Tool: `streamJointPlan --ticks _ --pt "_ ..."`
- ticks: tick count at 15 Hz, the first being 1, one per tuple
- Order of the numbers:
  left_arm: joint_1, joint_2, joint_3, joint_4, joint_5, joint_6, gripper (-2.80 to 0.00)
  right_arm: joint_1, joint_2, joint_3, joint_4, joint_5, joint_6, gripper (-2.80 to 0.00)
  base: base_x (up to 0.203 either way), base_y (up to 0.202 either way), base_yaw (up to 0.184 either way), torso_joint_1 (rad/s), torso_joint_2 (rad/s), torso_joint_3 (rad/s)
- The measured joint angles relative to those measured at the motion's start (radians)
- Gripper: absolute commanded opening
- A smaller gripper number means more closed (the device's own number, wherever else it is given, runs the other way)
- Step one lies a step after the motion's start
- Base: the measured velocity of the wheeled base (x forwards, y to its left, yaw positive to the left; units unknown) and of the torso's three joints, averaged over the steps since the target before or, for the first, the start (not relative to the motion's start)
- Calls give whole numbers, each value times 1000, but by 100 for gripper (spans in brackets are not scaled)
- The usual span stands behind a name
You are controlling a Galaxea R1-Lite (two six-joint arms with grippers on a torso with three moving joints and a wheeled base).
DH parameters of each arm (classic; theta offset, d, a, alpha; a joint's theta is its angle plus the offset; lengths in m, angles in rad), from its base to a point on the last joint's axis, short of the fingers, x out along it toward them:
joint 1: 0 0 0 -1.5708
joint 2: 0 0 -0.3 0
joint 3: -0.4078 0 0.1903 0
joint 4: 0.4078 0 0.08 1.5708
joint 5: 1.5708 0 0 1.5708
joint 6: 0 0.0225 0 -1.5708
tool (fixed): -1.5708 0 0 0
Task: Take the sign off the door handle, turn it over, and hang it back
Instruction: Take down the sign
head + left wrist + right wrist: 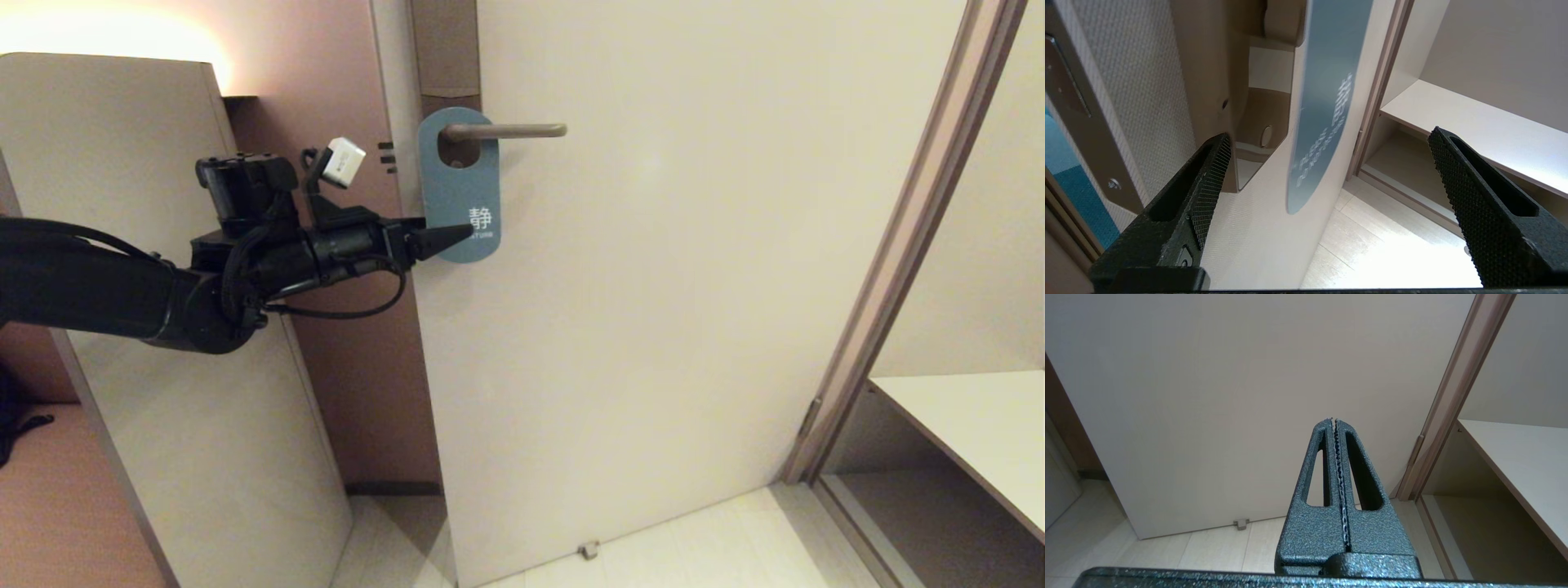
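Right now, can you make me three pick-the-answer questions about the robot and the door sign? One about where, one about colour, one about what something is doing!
1. Where is the sign?
A. Hanging on the door handle
B. Lying on the floor
C. On the shelf

2. What colour is the side of the sign facing out?
A. Red
B. Grey-blue
C. Yellow

3. What is the left gripper doing?
A. Shut on the handle
B. Open, its tips at the sign's lower end
C. Folded away out of sight

Answers:
1. A, the handle passes through the sign's hole.
2. B, a grey-blue face with white writing.
3. B, the left wrist view shows the fingers spread wide on either side of the sign.
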Motion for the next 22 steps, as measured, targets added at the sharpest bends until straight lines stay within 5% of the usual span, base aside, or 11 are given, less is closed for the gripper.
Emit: streamJointPlan --ticks 22 --pt "-60 12 -88 1 -37 -2 0 0 0 0 0 0 0 -280 0 0 0 0 0 0"
